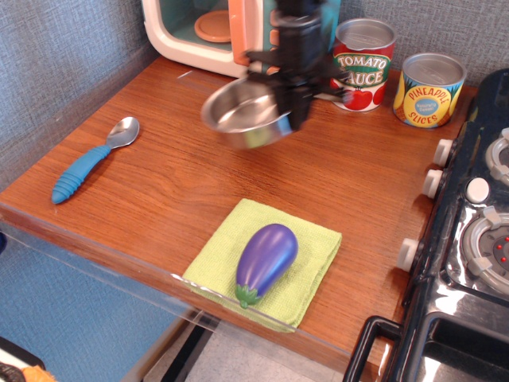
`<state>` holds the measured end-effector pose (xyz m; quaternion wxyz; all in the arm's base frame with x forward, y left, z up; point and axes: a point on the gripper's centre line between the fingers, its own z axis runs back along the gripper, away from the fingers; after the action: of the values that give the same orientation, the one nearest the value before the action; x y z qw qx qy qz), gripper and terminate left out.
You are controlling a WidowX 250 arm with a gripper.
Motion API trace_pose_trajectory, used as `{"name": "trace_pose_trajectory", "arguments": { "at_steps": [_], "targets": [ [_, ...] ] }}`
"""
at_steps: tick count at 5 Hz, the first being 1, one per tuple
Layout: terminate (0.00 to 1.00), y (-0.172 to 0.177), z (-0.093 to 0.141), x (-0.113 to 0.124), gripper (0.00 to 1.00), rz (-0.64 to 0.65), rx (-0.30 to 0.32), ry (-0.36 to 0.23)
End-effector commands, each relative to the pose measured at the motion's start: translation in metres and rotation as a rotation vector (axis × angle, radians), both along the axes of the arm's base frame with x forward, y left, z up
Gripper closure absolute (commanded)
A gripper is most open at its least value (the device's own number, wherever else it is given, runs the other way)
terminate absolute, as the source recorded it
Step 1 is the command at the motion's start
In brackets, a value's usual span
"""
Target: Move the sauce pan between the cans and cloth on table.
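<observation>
Observation.image: we see the tool (291, 102) clamped on the sauce pan (248, 114) rim, holding it tilted above the table (159, 191).
Cans (363, 64) stand behind; an eggplant (266, 258) occupies the cloth (314, 251); spoon (94, 159) far left.

sauce pan (245, 114) motion-blurred | tool (291, 111) hides part of tomato can (362, 65) | stove (469, 263) cropped right

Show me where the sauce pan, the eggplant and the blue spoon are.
sauce pan (242, 111): main camera view, inside of the steel bowl.
eggplant (267, 253): main camera view, middle of the purple body.
blue spoon (79, 173): main camera view, ribbed blue handle.
</observation>
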<state>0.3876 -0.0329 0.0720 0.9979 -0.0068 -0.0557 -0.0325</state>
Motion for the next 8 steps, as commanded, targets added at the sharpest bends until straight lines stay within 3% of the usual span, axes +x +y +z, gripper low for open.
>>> {"name": "trace_pose_trajectory", "arguments": {
  "at_steps": [1,4,5,6,8],
  "targets": [
    [0.0,-0.059,0.009,0.012,1.0,-0.105,0.002,-0.063],
    [0.0,-0.08,-0.034,-0.014,1.0,-0.114,0.024,0.03],
    [0.0,-0.079,-0.039,-0.013,0.0,-0.125,0.008,0.04],
    [0.0,-0.079,-0.032,-0.014,0.0,-0.139,0.005,0.033],
    [0.0,-0.064,0.036,-0.048,0.0,-0.127,-0.071,-0.081]
  ]
}}
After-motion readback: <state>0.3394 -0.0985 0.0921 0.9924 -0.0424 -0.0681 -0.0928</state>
